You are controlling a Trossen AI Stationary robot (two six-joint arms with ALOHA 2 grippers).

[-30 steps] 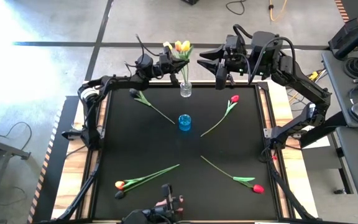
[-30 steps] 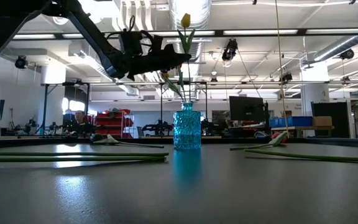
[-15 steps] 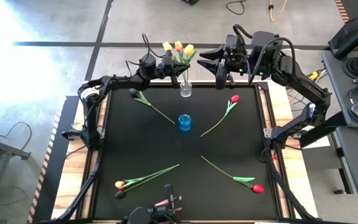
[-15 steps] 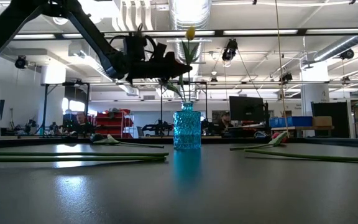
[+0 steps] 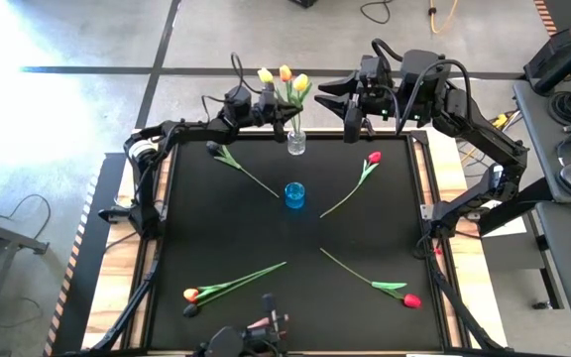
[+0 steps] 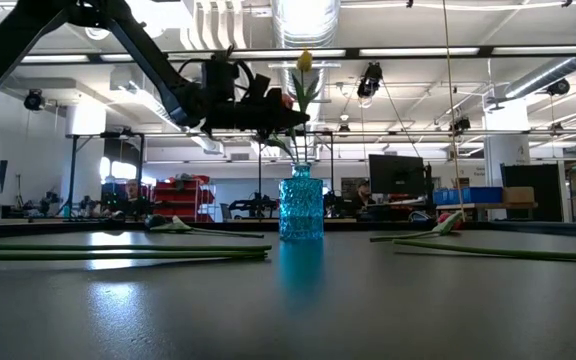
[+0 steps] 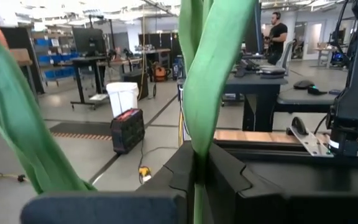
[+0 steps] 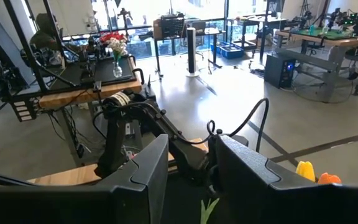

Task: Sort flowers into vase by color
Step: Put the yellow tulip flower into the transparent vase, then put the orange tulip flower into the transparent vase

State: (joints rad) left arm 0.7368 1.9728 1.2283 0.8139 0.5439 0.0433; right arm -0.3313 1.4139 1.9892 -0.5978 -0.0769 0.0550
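A: Left wrist view: the left gripper (image 7: 194,177) has its jaws clamped on a green tulip stem (image 7: 197,112). High view: that gripper (image 5: 274,111) sits beside the clear vase (image 5: 295,143) at the table's far edge, and the held stem runs down into the vase.

B: And the other arm?

A: The right gripper (image 5: 350,107) waits above the far edge, jaws apart and holding nothing.

B: What do the containers hold?

A: The clear vase carries three tulips (image 5: 284,79), two yellow and one orange. The blue vase (image 5: 295,194) at table centre appears empty.

B: Progress?

A: Probably under halfway. Two red tulips (image 5: 374,158) (image 5: 410,299), an orange tulip (image 5: 192,295) and two dark-headed flowers (image 5: 213,148) lie on the black table (image 5: 365,238), unsorted.
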